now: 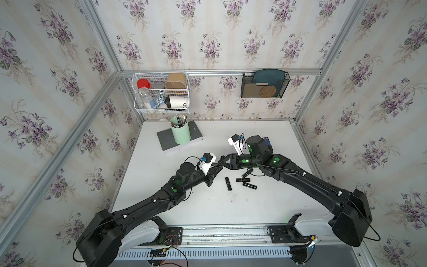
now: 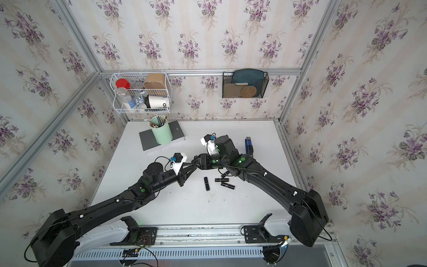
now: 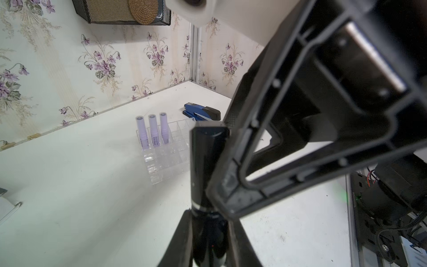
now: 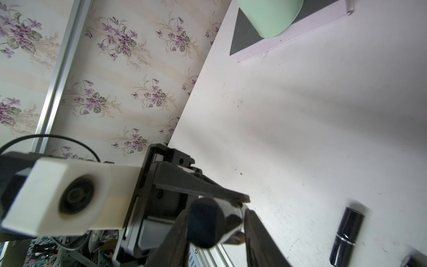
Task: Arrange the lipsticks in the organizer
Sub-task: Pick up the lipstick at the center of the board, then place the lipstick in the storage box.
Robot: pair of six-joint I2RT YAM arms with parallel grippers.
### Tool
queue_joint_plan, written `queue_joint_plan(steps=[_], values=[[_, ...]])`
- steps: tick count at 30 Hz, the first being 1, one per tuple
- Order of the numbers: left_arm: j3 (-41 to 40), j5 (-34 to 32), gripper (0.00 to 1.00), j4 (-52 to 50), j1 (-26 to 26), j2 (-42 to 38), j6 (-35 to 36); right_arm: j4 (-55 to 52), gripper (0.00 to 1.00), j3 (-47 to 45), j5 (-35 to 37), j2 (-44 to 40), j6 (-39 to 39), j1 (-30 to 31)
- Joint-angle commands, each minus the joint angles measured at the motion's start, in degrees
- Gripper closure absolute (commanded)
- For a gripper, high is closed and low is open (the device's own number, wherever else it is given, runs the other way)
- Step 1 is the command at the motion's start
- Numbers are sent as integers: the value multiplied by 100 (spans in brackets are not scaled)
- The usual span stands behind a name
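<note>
Both grippers meet above the middle of the table on one black lipstick. My left gripper is shut on its lower end. My right gripper is closing on its other end, and one of its fingers crosses the left wrist view. In both top views the left gripper and right gripper touch tip to tip and hide the tube. Several black lipsticks lie loose on the table under the right arm. The clear organizer holds three lilac lipsticks upright in its far row.
A blue stapler lies to the right of the organizer, near the right wall. A mint pen cup stands on a grey pad at the back left. A white wire basket and a black mesh holder hang on the back wall.
</note>
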Motion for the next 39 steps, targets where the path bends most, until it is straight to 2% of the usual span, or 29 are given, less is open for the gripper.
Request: queue_joint_plan(steps=[1, 4, 10, 13, 16, 17, 22, 24, 26, 28, 33, 36, 39], values=[[59, 58, 99, 247, -47, 52, 3, 26, 64, 58, 438, 40, 52, 10], [101, 54, 99, 272, -85, 102, -37, 135, 67, 33, 663, 79, 216, 9], [164, 37, 99, 229, -133, 144, -66, 516, 61, -120, 816, 124, 585, 42], [170, 32, 99, 194, -134, 168, -66, 549, 61, -140, 973, 96, 633, 54], [184, 5, 98, 154, -134, 168, -78, 553, 72, -148, 1048, 98, 632, 54], [198, -28, 96, 127, -134, 161, -98, 553, 75, -160, 1083, 103, 628, 54], [320, -407, 52, -218, -129, -43, -402, 708, 79, -202, 1691, -35, 317, 50], [298, -726, 39, -373, -112, -247, -545, 1026, 79, -338, 2085, -211, 63, 54], [191, -989, 34, -447, -64, -494, -588, 1560, 80, -678, 2560, -439, -327, 79], [42, -1098, 32, -463, 35, -721, -639, 2296, 80, -1158, 3293, -686, -1072, 275], [-106, -1095, 32, -596, 226, -1002, -725, 4897, 81, -2625, 5088, -962, -4138, 1308], [-107, -1047, 33, -570, 236, -973, -733, 6413, 80, -3248, 5394, -804, -5267, 1457], [-109, -1004, 34, -518, 233, -899, -722, 6852, 78, -3373, 5446, -572, -5534, 1460]])
